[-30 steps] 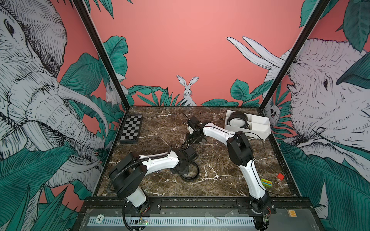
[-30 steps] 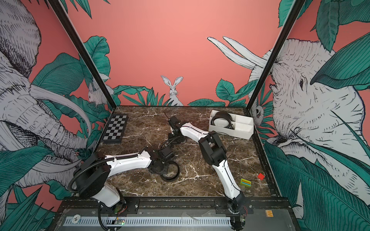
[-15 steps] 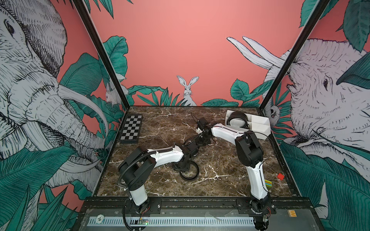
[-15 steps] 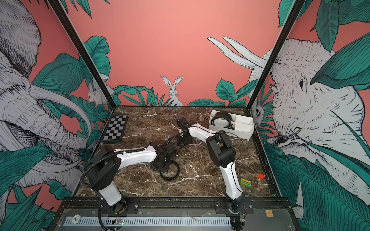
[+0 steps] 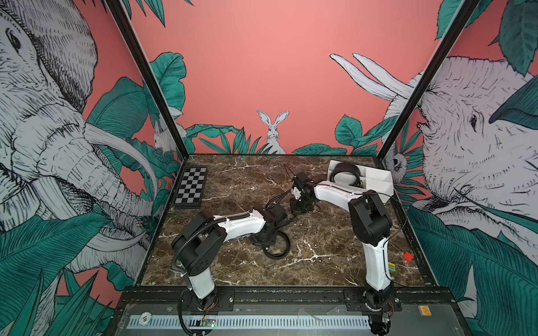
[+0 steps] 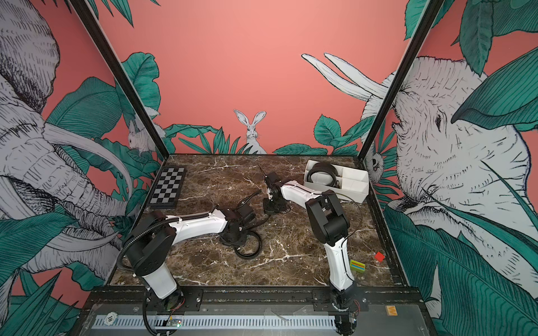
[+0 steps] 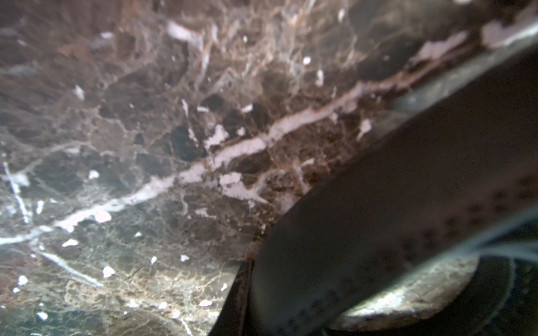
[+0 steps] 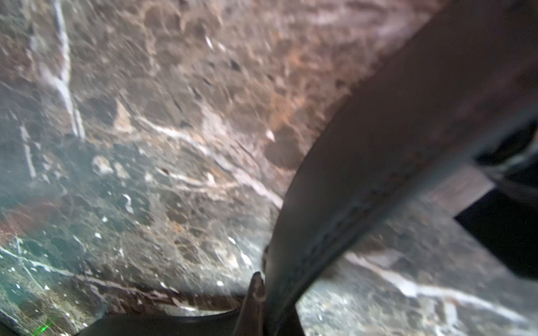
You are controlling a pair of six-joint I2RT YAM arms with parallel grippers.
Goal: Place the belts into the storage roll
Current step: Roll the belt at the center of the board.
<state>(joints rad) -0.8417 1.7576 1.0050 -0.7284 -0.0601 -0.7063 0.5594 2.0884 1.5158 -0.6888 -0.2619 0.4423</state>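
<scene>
Left gripper (image 5: 264,243) pinches the coiled belt (image 5: 276,256) just beneath it; right gripper (image 5: 301,209), pressed together, grips the same belt's strap

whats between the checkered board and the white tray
In both top views, bare marble table runs from the checkered board to the right arm, whose wrist and forearm sit just before the white tray.

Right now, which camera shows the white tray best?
Both top views: the white tray sits by the far right corner, a coiled belt in one end compartment. The wrist views show only marble tabletop and black strap, no tray.
</scene>
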